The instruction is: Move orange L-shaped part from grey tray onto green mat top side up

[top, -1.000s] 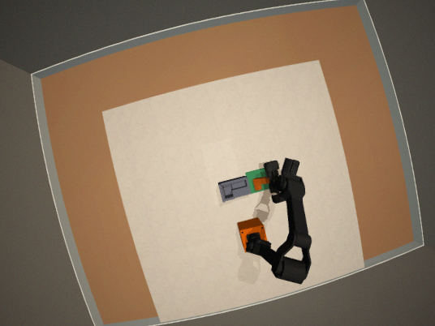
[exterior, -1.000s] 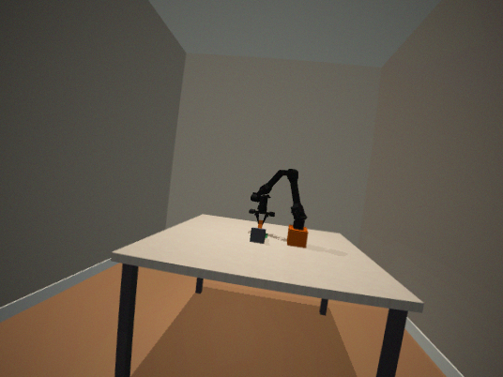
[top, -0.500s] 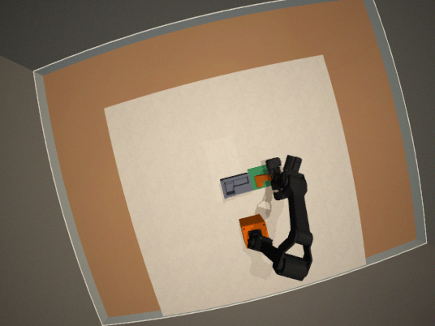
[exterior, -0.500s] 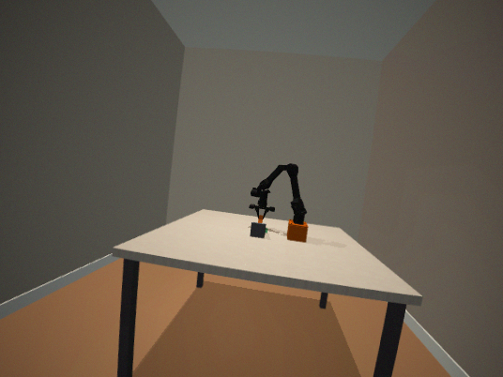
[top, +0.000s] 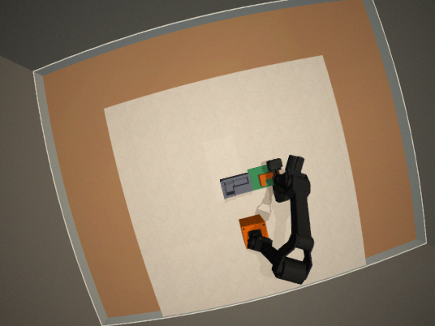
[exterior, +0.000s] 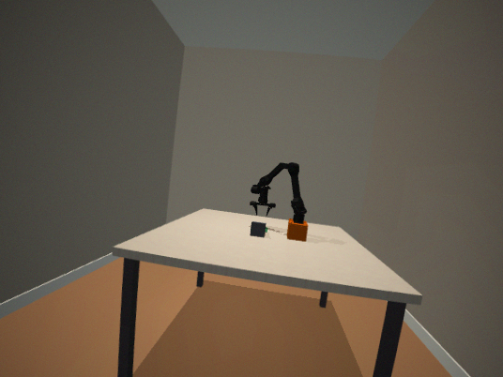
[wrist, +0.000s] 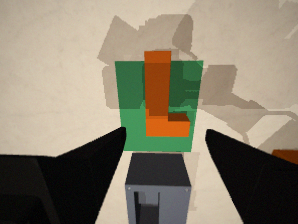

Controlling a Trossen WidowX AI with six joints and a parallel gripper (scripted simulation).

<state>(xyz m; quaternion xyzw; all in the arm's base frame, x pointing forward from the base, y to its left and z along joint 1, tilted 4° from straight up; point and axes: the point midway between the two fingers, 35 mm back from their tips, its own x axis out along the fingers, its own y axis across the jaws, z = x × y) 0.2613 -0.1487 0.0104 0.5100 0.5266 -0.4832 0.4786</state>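
Nearby, grey tray [top: 247, 189] [exterior: 257, 229] [wrist: 132, 201] adjoins green mat [top: 256, 186] [exterior: 266, 230] [wrist: 134, 142]; claw [top: 277, 173] [exterior: 261, 215] [wrist: 165, 132] open above orange part [top: 263, 179] [wrist: 157, 95], orange base block [top: 243, 223] [exterior: 297, 232] [wrist: 287, 155] apart.

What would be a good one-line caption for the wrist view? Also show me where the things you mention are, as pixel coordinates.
Between the open gripper's [top: 271, 181] [exterior: 261, 215] [wrist: 166, 132] fingers, an orange L-shaped part [top: 264, 178] [wrist: 158, 92] lies on the green mat [top: 255, 179] [wrist: 132, 120] beside the grey tray [top: 244, 189] [wrist: 172, 197].

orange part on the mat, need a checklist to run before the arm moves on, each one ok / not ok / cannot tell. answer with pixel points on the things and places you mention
1. Orange part [top: 264, 179] [wrist: 157, 92] out of the grey tray [top: 243, 187] [exterior: 258, 229] [wrist: 172, 192]: ok, pocket empty
2. Part over the green mat [top: 255, 184] [wrist: 132, 120]: ok
3. Gripper [exterior: 262, 215] [wrist: 165, 132] fingers open, clear of the part: ok
4. Part wholly within the mat's edges: not ok, its long end reaches past one edge
5. Top side up: cannot tell
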